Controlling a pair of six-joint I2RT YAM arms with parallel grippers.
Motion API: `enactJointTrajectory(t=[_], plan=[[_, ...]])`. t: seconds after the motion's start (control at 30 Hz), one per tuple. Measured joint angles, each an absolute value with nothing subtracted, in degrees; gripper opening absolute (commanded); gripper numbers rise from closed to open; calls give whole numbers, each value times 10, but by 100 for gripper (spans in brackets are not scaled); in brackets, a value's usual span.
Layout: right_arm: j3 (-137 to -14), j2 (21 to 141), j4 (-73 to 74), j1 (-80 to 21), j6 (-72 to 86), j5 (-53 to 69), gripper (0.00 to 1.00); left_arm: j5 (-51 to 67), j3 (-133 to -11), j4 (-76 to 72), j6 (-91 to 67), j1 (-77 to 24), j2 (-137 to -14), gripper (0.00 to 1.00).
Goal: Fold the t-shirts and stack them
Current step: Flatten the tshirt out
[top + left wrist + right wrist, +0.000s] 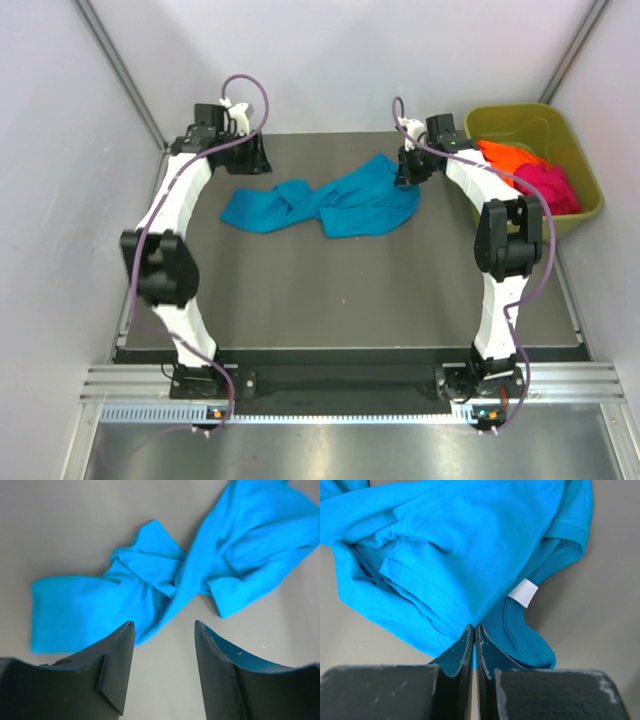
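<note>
Teal t-shirt nipped between right jaws — left jaws parted, hovering nearby.

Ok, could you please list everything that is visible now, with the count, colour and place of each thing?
table: one, dark grey, under both arms
tub: one, olive-green, at the far right corner
blue t-shirt: one, teal-blue, twisted and crumpled on the far half of the table
neck label: one, white, at the collar of the blue t-shirt
orange t-shirt: one, orange, bunched in the tub
pink t-shirt: one, magenta-pink, in the tub beside the orange one
left gripper: one, black, open and empty, above the table
right gripper: one, black, shut on the blue t-shirt's right edge
</note>
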State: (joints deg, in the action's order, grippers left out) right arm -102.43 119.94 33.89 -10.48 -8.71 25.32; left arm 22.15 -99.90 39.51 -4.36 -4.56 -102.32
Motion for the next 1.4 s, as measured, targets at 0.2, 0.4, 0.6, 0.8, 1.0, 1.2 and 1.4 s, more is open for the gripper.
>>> enactJointTrajectory(t=[0.2,0.4,0.6,0.8,1.0,1.2,1.4], plan=[[-1024,1199,339,-105,-87,253,0,255,-1090,401,-59,-45,-1220,61],[-1012,1195,338,-105,-87,253,0,269,-1154,399,-74,-45,-1306,61],[-1009,1194,339,-106,-87,252,0,278,-1183,386,-79,-45,-1324,60],[-1009,1194,339,-114,-88,249,0,277,-1214,370,-83,-51,-1366,57],[-1009,1194,338,-117,-88,246,0,276,-1216,369,-83,-59,-1393,44],[-1009,1194,338,-118,-89,238,0,275,-1216,369,-82,-62,-1400,0],[-1009,1194,338,-119,-89,218,0,270,-1213,371,-80,-62,-1389,0]])
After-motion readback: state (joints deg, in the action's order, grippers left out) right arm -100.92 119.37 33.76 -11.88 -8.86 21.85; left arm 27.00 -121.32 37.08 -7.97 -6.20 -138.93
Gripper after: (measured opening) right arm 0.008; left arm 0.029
